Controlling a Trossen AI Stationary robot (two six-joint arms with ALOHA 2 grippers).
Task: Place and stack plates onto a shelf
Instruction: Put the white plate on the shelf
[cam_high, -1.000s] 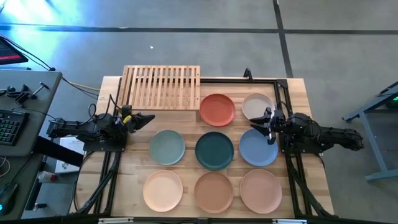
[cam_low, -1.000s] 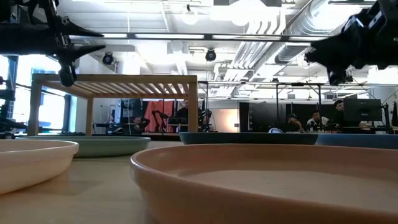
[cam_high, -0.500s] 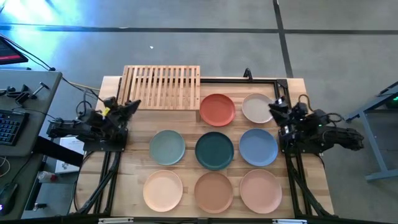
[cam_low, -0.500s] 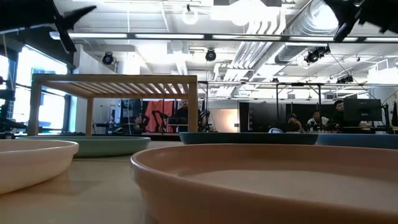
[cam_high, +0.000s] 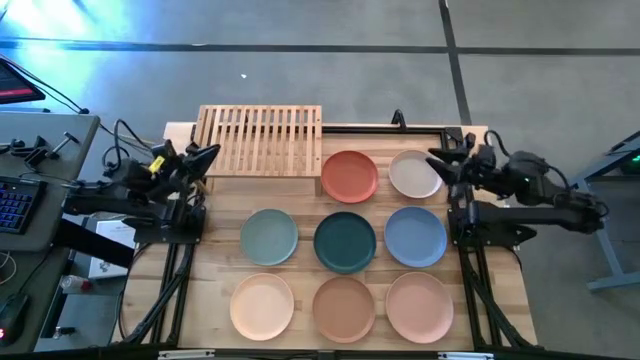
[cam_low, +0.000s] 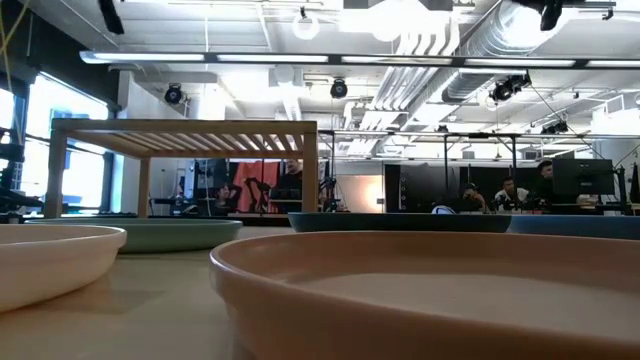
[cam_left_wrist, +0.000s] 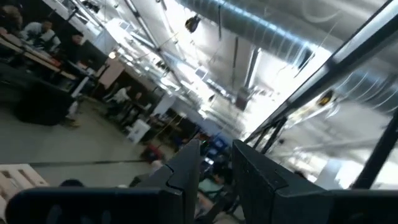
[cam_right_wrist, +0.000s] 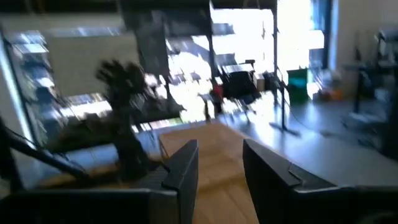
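High view: my left gripper (cam_high: 210, 153) hangs by the shelf (cam_high: 261, 139) edge, fingers parted w/ a narrow gap, holding nothing; my right gripper (cam_high: 435, 158) sits over the beige plate (cam_high: 411, 173), parted too, empty. All eight plates lie on the table (cam_high: 215, 270), shelf bare

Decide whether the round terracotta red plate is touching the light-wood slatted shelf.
Touching. In the high view, no bare tabletop shows between the round terracotta red plate and the right edge of the light-wood slatted shelf.
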